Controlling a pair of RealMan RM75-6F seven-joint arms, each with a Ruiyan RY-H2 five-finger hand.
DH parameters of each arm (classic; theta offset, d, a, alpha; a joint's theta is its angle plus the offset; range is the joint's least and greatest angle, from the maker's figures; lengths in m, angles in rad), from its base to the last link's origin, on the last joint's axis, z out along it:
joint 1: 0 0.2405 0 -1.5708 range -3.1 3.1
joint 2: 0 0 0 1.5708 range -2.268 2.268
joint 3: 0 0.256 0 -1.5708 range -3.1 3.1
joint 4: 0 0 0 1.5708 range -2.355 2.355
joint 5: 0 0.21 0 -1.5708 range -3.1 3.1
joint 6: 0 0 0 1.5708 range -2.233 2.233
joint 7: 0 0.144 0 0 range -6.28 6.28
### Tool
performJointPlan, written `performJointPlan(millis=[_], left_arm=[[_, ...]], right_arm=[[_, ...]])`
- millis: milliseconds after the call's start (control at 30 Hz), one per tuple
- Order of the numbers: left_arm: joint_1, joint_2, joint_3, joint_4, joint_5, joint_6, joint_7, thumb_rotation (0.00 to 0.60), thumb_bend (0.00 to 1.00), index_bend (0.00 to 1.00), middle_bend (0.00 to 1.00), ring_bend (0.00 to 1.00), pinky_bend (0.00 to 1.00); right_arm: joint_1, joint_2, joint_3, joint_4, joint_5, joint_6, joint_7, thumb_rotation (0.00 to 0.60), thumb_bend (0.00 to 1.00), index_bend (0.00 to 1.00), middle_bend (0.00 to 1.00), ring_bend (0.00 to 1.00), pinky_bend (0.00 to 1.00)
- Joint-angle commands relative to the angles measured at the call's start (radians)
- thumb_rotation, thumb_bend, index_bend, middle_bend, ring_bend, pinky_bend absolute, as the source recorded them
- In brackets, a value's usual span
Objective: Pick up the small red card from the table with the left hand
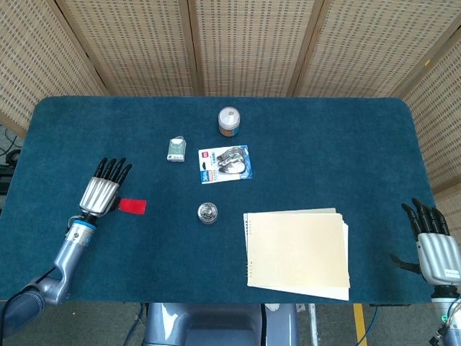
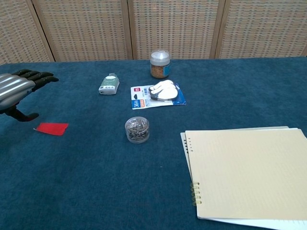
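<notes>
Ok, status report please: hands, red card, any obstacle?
Left hand open, raised beside card. Right hand open, idle. Red card flat on table, not held. No obstacle.

Lab test bench – blue-carpeted table, woven screens behind.
</notes>
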Motion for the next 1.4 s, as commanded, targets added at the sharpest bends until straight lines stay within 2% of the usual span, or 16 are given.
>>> performJointPlan(millis=[33, 133, 300, 467, 567, 933, 1400], left_arm=[[0.004, 0.007, 0.004, -0.023, 0.004, 0.002, -0.017, 0.6, 0.35, 0.0, 0.0, 0.0, 0.0], [0.007, 0.037, 0.019, -0.08, 0.01, -0.019, -0.05, 0.6, 0.34, 0.03, 0.0, 0.0, 0.0], [0.018, 0.147, 0.044, -0.257, 0.013, -0.05, -0.062, 0.6, 0.33, 0.14, 0.0, 0.0, 0.0], [0.045, 0.201, 0.064, -0.338, 0.028, -0.017, -0.049, 0.6, 0.33, 0.32, 0.0, 0.0, 0.0], [0.057, 0.217, 0.074, -0.36, 0.027, -0.011, -0.042, 0.6, 0.33, 0.37, 0.0, 0.0, 0.0], [0.076, 0.22, 0.087, -0.321, 0.037, 0.008, -0.039, 0.6, 0.35, 0.42, 0.0, 0.0, 0.0], [0.069, 0.15, 0.085, -0.176, 0.046, 0.002, -0.05, 0.6, 0.36, 0.45, 0.0, 0.0, 0.0]], right_arm=[[0.0, 0.0, -0.001, -0.001, -0.001, 0.001, -0.001, 0.6, 0.05, 0.0, 0.0, 0.0, 0.0], [-0.001, 0.0, 0.0, -0.001, -0.001, 0.002, -0.002, 0.6, 0.05, 0.0, 0.0, 0.0, 0.0], [-0.001, 0.001, 0.0, 0.0, -0.001, 0.003, 0.002, 0.6, 0.05, 0.0, 0.0, 0.0, 0.0], [-0.001, 0.001, 0.0, 0.0, -0.002, 0.002, 0.002, 0.6, 0.05, 0.0, 0.0, 0.0, 0.0], [-0.001, 0.0, 0.0, -0.002, -0.004, 0.004, -0.001, 0.6, 0.05, 0.0, 0.0, 0.0, 0.0], [0.0, -0.005, 0.0, -0.002, -0.003, 0.006, -0.013, 0.6, 0.05, 0.0, 0.0, 0.0, 0.0], [0.0, -0.007, -0.001, -0.002, -0.006, 0.007, -0.02, 0.6, 0.05, 0.0, 0.0, 0.0, 0.0]])
